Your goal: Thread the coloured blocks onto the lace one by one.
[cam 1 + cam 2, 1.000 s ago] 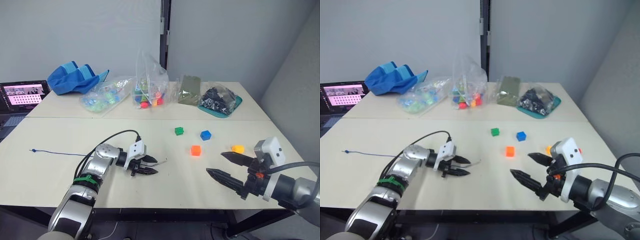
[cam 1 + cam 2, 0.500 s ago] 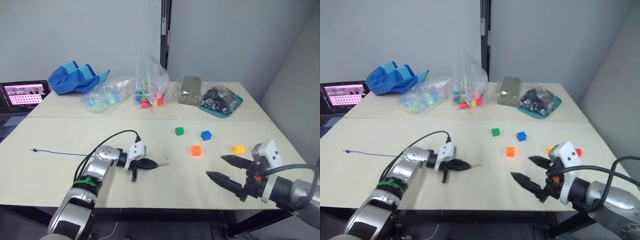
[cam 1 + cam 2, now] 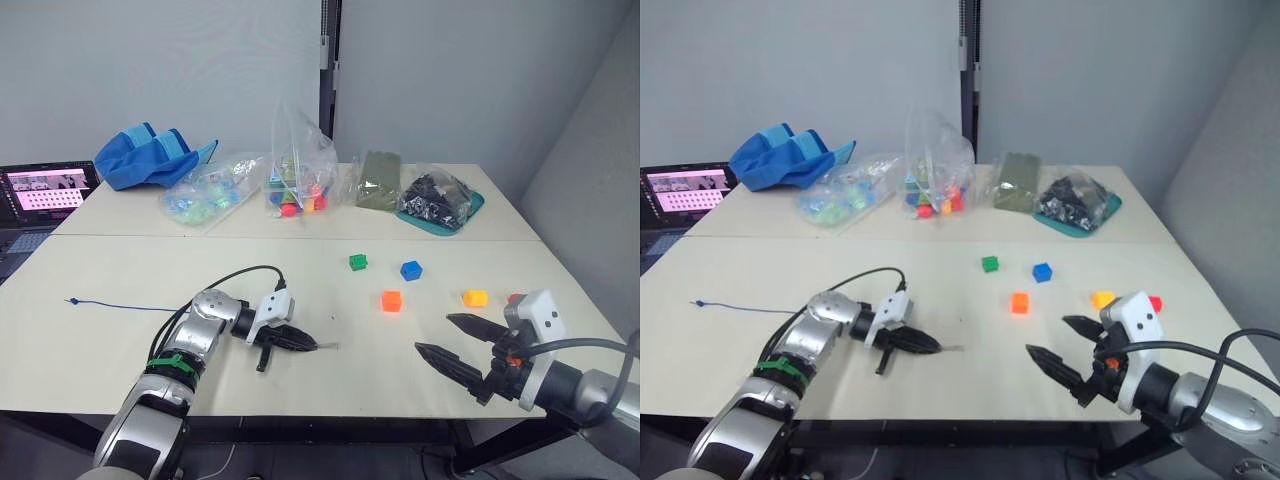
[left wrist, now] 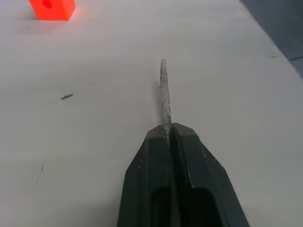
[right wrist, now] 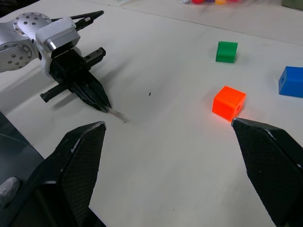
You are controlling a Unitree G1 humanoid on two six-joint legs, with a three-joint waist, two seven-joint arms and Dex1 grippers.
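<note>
My left gripper (image 3: 308, 344) is shut on the stiff pale tip (image 4: 164, 90) of the lace, low over the table near its front. The thin dark blue lace (image 3: 120, 305) trails left across the table to a small knot (image 3: 68, 300). Five coloured blocks lie to the right: green (image 3: 358, 262), blue (image 3: 411, 270), orange (image 3: 391, 300), yellow (image 3: 475, 297) and red (image 3: 1155, 303), the red one half hidden behind my right wrist. My right gripper (image 3: 432, 333) is open and empty, in front of the orange and yellow blocks and pointing toward the left gripper (image 5: 97, 97).
Along the back of the table lie clear bags of colourful pieces (image 3: 300, 170), a blue cloth bag (image 3: 150, 155), a green packet (image 3: 378, 180) and a teal tray (image 3: 474, 206) of black parts. A laptop (image 3: 45, 190) sits off the left edge.
The left gripper's fingers, open around the lace tip a second ago, have shut on it and shifted slightly right and toward the front edge. The right gripper has drifted a little nearer the front.
</note>
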